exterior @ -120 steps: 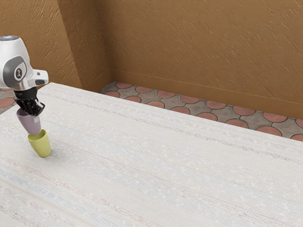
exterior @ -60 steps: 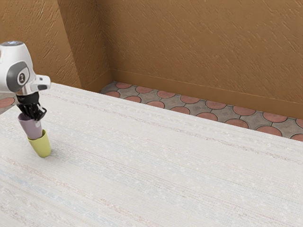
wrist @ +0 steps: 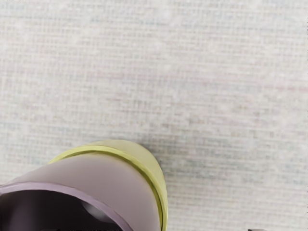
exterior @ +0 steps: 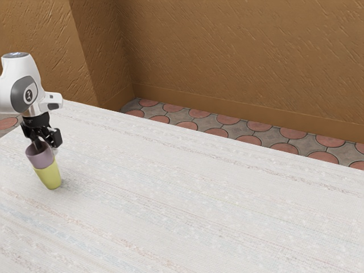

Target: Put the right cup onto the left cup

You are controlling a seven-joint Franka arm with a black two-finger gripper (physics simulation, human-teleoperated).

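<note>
One mauve cup (exterior: 39, 158) is sitting inside the yellow-green cup (exterior: 50, 175), its mouth facing up, its long axis lining up with that cup's. Above the yellow-green cup, the black gripper (exterior: 46, 146) is holding its jaws apart. Pale tabletop (exterior: 199, 199) is spreading beneath.

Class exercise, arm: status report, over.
Gripper open. Purple cup nested in yellow cup, on the table. Possible snag: gripper close at the purple cup's rim.
</note>
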